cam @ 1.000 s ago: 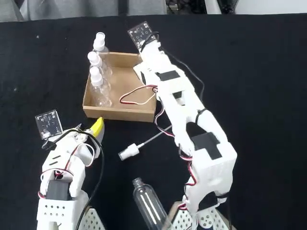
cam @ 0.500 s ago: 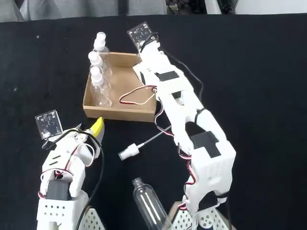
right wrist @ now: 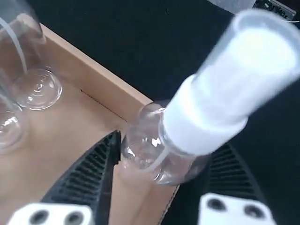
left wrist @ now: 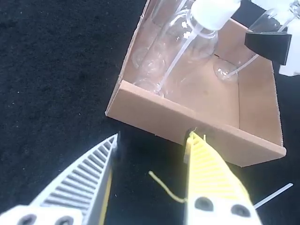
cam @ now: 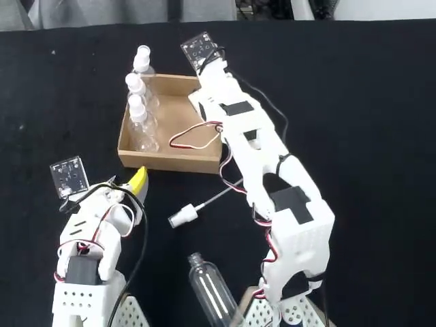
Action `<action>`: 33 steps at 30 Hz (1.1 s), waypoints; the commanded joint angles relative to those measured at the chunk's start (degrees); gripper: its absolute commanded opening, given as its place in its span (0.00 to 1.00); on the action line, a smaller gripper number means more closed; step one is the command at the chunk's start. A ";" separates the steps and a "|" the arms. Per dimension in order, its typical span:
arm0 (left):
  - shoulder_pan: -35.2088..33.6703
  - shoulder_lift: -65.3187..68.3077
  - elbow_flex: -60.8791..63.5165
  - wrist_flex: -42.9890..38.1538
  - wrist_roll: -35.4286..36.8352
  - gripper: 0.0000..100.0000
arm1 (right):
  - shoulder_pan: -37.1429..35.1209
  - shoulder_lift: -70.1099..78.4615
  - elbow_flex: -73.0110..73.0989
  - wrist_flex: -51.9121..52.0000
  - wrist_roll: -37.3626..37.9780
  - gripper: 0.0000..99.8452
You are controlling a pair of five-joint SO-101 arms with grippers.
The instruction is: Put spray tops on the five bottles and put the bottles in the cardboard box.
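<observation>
The cardboard box (cam: 170, 161) stands left of centre. Three capped clear bottles (cam: 139, 112) line its left side. At the box's far right corner my right gripper (right wrist: 166, 143) is open around a fourth bottle (right wrist: 154, 159), which wears a white spray top (right wrist: 229, 93) and leans over the box corner (right wrist: 136, 105). A loose spray top (cam: 184, 216) lies on the cloth in front of the box. An uncapped bottle (cam: 211, 293) lies near the front edge. My left gripper (left wrist: 153, 138) is open and empty just before the box's front wall (left wrist: 187, 124); its yellow finger (cam: 139, 180) points at the box.
The table is covered in black cloth. The right arm (cam: 266, 157) stretches from its base at the front over the box's right side, with a red and white cable (cam: 194, 133) hanging into the box. The right arm's black finger (left wrist: 267, 42) shows beyond the box.
</observation>
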 commanded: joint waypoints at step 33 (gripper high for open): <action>-0.75 -0.44 1.27 -1.05 -0.62 0.21 | -1.23 -6.29 2.33 2.81 0.62 0.30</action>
